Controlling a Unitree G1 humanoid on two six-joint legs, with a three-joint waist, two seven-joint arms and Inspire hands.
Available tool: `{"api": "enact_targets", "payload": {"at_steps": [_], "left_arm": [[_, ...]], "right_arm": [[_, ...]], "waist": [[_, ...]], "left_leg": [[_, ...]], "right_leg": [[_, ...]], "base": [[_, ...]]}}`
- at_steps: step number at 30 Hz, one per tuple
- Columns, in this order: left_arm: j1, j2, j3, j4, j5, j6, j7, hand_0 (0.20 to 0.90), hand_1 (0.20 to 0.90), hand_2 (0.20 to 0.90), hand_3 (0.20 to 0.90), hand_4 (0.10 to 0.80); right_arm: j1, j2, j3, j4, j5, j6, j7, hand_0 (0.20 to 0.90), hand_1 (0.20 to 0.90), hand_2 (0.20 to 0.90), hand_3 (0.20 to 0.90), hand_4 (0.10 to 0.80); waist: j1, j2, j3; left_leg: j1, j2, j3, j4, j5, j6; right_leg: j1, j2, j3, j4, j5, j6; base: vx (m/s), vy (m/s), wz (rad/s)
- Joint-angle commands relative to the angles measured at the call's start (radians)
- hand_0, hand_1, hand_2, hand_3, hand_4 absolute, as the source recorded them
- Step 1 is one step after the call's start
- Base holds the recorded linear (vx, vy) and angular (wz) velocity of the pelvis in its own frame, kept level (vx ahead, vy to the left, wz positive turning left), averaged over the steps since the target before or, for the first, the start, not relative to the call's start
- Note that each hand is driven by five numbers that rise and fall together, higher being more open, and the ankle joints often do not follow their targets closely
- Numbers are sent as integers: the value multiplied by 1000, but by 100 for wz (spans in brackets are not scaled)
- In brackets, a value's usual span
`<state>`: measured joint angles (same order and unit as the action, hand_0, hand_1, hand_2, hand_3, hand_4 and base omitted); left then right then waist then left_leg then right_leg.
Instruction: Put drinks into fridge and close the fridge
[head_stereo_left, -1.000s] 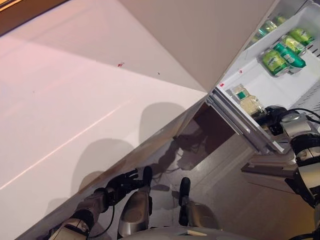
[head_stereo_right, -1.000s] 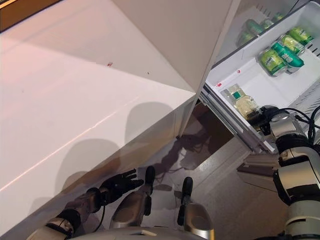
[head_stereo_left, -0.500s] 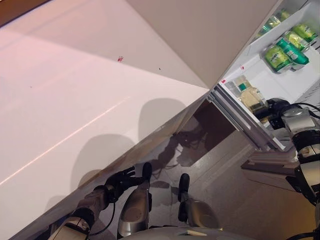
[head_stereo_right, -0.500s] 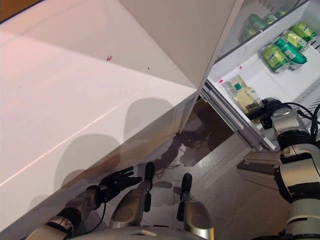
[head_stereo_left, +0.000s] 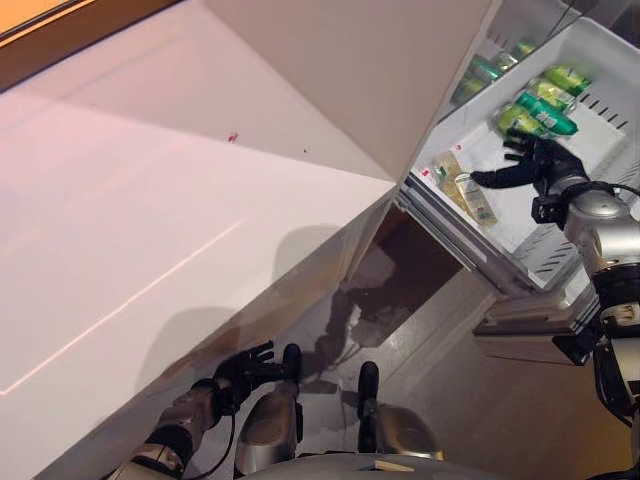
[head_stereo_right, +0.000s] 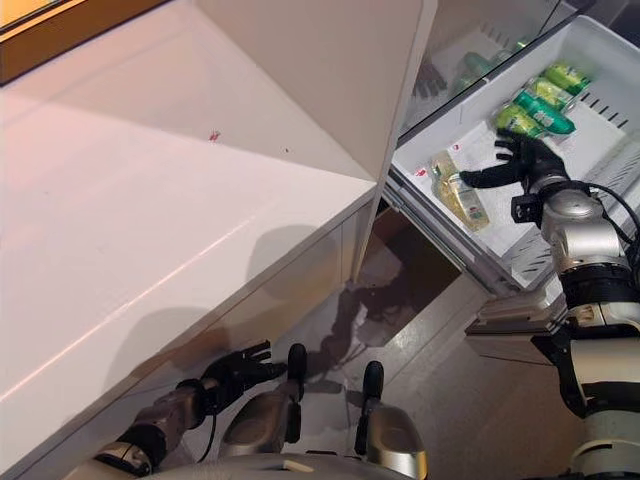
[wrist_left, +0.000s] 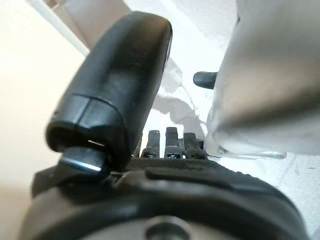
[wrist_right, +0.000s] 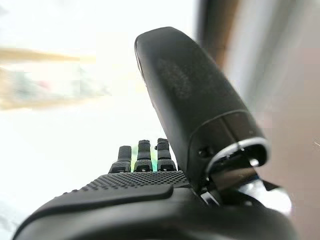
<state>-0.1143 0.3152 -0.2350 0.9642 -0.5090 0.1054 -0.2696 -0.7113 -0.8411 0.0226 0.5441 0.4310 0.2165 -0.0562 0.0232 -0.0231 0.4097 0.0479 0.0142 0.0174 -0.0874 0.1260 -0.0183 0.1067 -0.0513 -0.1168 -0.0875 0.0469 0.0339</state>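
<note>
The fridge stands open at the upper right, a white counter stretching across the left. In the white drawer (head_stereo_right: 470, 135) a pale bottle (head_stereo_right: 459, 196) with a green cap lies on its side near the front edge. Several green drinks (head_stereo_right: 535, 105) lie further back. My right hand (head_stereo_right: 520, 162) hovers open over the drawer between the pale bottle and the green drinks, fingers spread, holding nothing. My left hand (head_stereo_left: 243, 369) hangs low beside the counter's front edge, open and empty.
A slotted wall (head_stereo_left: 545, 258) sits at the drawer's right end. Below the drawer, a lower drawer front (head_stereo_left: 520, 330) juts out. The floor (head_stereo_left: 440, 380) between counter and fridge is grey and glossy.
My right hand has let go of the pale bottle, lifted and moved deeper over the drawer with fingers spread. The bottle now lies in the drawer. The camera has shifted.
</note>
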Motion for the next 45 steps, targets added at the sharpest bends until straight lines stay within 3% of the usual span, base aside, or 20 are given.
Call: {"api": "enact_targets", "payload": {"at_steps": [1, 5, 13, 22, 26, 31, 35, 36, 38, 43, 45], "left_arm": [[71, -23, -29, 48, 21, -47, -26, 900, 900, 900, 900, 800], [82, -30, -18, 88, 15, -56, -26, 900, 900, 900, 900, 800], [104, -28, 4, 156, 57, -66, -22, 900, 900, 900, 900, 800], [137, -34, -17, 141, 92, -59, -21, 900, 900, 900, 900, 800], [119, -32, -36, 116, 67, -52, -4, 900, 900, 900, 900, 800], [46, -21, -31, 54, -9, -35, 73, 900, 900, 900, 900, 800], [26, -25, -16, 31, -44, -43, 106, 900, 900, 900, 900, 800], [28, -31, -1, 20, -64, -49, 117, 900, 900, 900, 900, 800], [32, -36, 13, 11, -77, -56, 121, 900, 900, 900, 900, 800], [49, -50, 21, -8, -109, -87, 108, 900, 900, 900, 900, 800], [57, -55, 22, -15, -113, -92, 105, 900, 900, 900, 900, 800]], "right_arm": [[37, -103, -52, -84, 16, -193, -191, 900, 900, 900, 900, 800], [100, -87, -153, -96, 11, -325, -333, 900, 900, 900, 900, 800], [219, 19, -277, -105, 58, -472, -545, 900, 900, 900, 900, 800], [302, 179, -318, -85, 195, -543, -663, 900, 900, 900, 900, 800], [289, 194, -316, -57, 255, -556, -673, 900, 900, 900, 900, 800], [183, 190, -271, -37, 360, -598, -616, 900, 900, 900, 900, 800], [143, 197, -246, -59, 468, -606, -462, 900, 900, 900, 900, 800], [142, 214, -236, -73, 543, -587, -325, 900, 900, 900, 900, 800], [146, 226, -229, -76, 602, -575, -217, 900, 900, 900, 900, 800], [138, 233, -208, -83, 640, -523, 6, 900, 900, 900, 900, 800], [130, 229, -199, -87, 619, -508, 42, 900, 900, 900, 900, 800]], "waist": [[-25, -36, -235], [-37, -30, -276], [-38, -16, -313], [-7, -6, -274], [15, -9, -225], [47, -6, -95], [50, -2, -57], [55, -1, -36], [60, -2, -23], [68, 2, -3], [71, 4, -1]], "left_leg": [[15, -33, 17, 87, -170, 35], [43, -44, 26, 78, -188, 47], [68, -70, 14, 94, -220, 76], [38, -101, -16, 214, -275, 120], [-33, -111, -29, 324, -308, 129], [-228, -121, -35, 537, -364, 142], [-312, -122, -38, 632, -391, 146], [-336, -123, -43, 677, -411, 149], [-355, -127, -47, 707, -418, 149], [-393, -140, -58, 752, -422, 144], [-398, -142, -63, 757, -420, 141]], "right_leg": [[-59, 29, 32, 126, -71, -7], [-44, 24, 53, 120, -72, 5], [-34, 0, 78, 152, -85, 22], [-65, -36, 74, 271, -100, 26], [-102, -53, 55, 334, -133, 12], [-249, -68, 28, 495, -175, -20], [-332, -65, 25, 598, -210, -42], [-363, -60, 22, 663, -240, -57], [-383, -57, 17, 706, -257, -67], [-430, -55, 9, 787, -291, -85], [-437, -54, 5, 804, -299, -90]], "base": [[56, 191, -8], [40, 148, -14], [36, 113, -13], [34, 61, -5], [-50, -8, 11], [-250, -37, 18], [-131, -13, 5], [3, -15, -7], [3, -29, -1], [4, -5, -9], [30, 14, -15]]}}
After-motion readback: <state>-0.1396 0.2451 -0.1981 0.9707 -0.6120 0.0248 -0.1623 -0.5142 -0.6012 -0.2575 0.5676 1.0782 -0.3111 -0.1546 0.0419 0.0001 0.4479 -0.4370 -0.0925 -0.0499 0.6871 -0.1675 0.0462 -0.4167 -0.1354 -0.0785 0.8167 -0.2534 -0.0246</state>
